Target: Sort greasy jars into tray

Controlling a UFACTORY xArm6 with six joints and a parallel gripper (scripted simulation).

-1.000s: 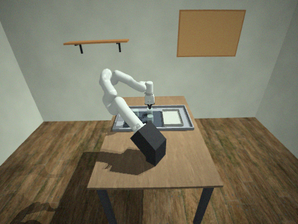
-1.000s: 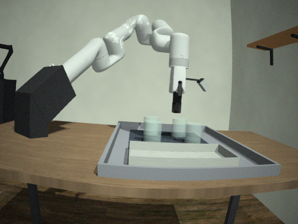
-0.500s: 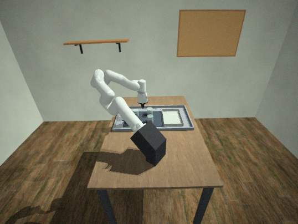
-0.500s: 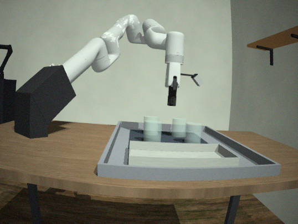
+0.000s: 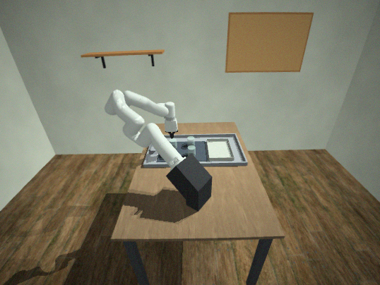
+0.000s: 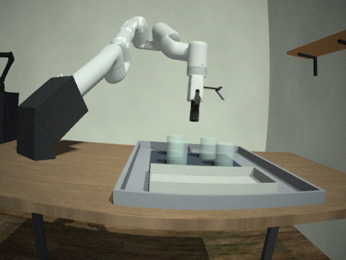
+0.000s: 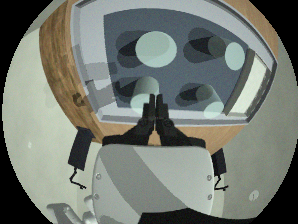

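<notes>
1. Exterior view: our gripper [image 5: 171, 136] [image 6: 194, 120] [image 7: 155, 101], its fingertips together on nothing, hangs in the air above the gap between the two outer jars ("far" as the top view has it, "outer" meaning away from the tray).
2. All four jars stand on the mat [image 5: 201, 148] [image 6: 158, 157] [image 7: 175, 80]: the far outer jar, the far inner jar [image 5: 191, 140] [image 6: 225, 154] [image 7: 234, 56], the near inner jar [image 5: 191, 149] [image 6: 181, 157] [image 7: 213, 107] and the near outer jar [image 6: 175, 138] [image 7: 144, 92], which the arm hides from the top view. None is in the tray [image 5: 219, 149] [image 6: 212, 187] [image 7: 255, 75].
3. Misplaced contact. Descending with closed fingers straight over a jar, we could press on its upturned base; a push needs them beside the wall.
4. Toppling. A push too high might tip a clean, gripping jar instead of sliding it.
5. Collision. A greasy jar may skid into its neighbour, muddling both readings.
6. Misjudgement. Grease leaves nothing to see, so unequal pushes would likely mislead our sorting.
7. Slip. A greasy jar, loosely gripped, could drop on the tray's rim.
</notes>
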